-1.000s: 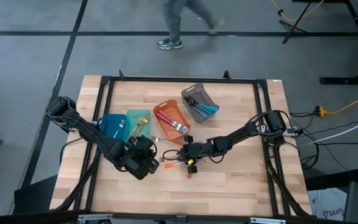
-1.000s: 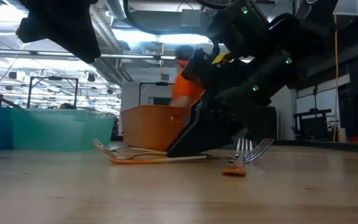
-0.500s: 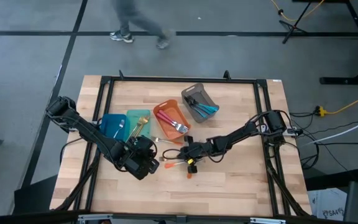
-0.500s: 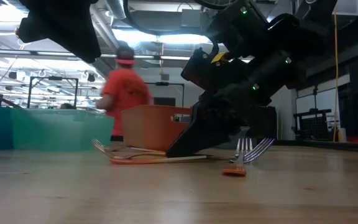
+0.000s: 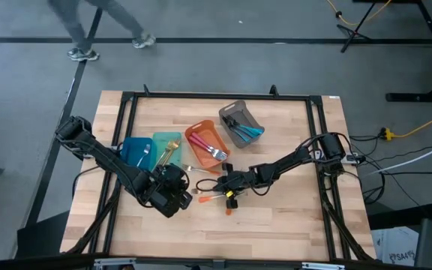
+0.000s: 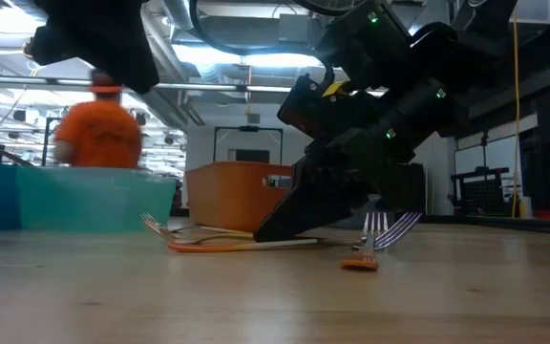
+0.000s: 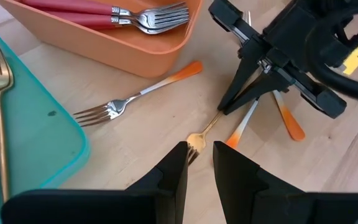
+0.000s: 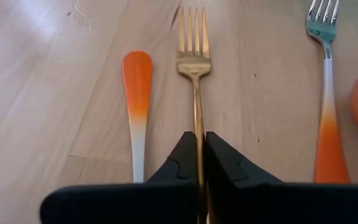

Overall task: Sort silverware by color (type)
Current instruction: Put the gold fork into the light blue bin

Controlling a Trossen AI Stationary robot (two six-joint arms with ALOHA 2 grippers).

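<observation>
A gold fork (image 8: 193,43) lies on the wood with my right gripper (image 8: 199,144) shut on its handle; its head (image 7: 195,141) points at my left gripper. Orange-handled forks lie beside it (image 8: 137,87) (image 8: 328,130), and another (image 7: 135,99) lies by the orange bin. My left gripper (image 7: 199,163) is open and hovers above the gold fork's head, touching nothing; the low view shows it high over the table (image 6: 94,38). In the high view the grippers face each other at mid-table, left (image 5: 177,193) and right (image 5: 227,183). My right gripper pinches the gold fork's handle (image 8: 197,124) between its two fingers, a short way behind the head. The fingers (image 7: 229,106) slant down from the table's right side and lie along the handle. The fork rests flat on the table; its rear handle is hidden under the gripper.
Near the far edge stand a blue bin (image 5: 135,152), a teal bin (image 5: 166,148) with gold forks, an orange bin (image 5: 205,142) with red-handled forks and a grey bin (image 5: 240,124) with blue ones. A person (image 6: 98,134) passes beyond the table. Bare wood lies along the near edge.
My right gripper has closed; no silverware has moved. The person beyond the far edge has walked toward the left.
</observation>
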